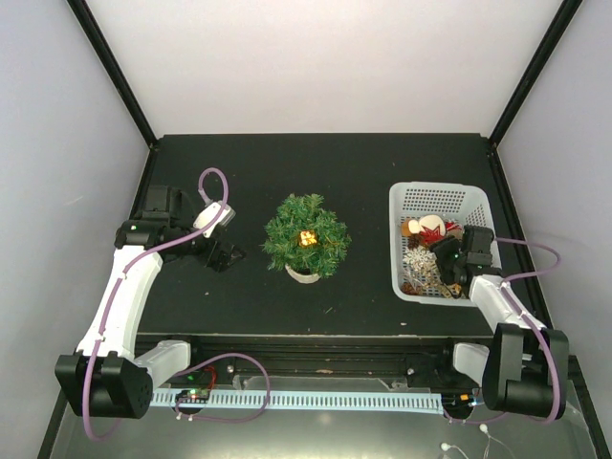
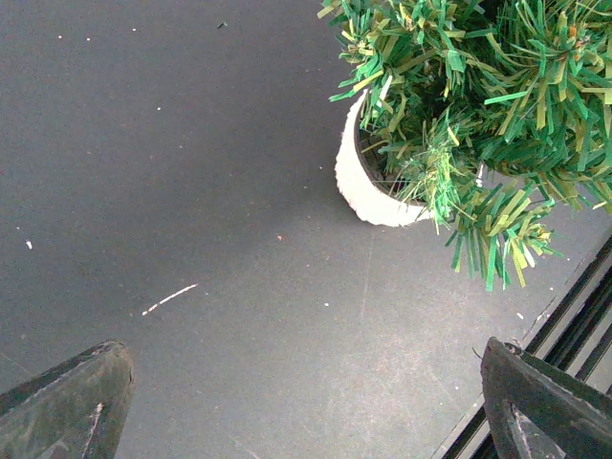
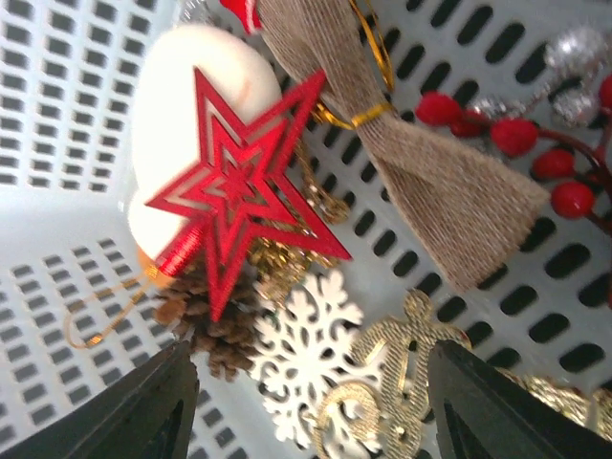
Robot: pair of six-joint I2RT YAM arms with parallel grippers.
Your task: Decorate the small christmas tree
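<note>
Just left of the small christmas tree, your left gripper gapes empty. Well to the tree's right, your right gripper gapes too.

Premises: robotics test cell, laboratory type. Evidence: matte black table enclosed by plain white panels on black frame posts; left arm and right arm bolted to a rail at its near edge; exposed purple cabling.

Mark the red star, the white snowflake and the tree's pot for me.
red star (image 3: 234,182), right wrist view, centre of the star.
white snowflake (image 3: 311,359), right wrist view, its middle.
white pot (image 2: 359,196), left wrist view, outer wall.
</note>
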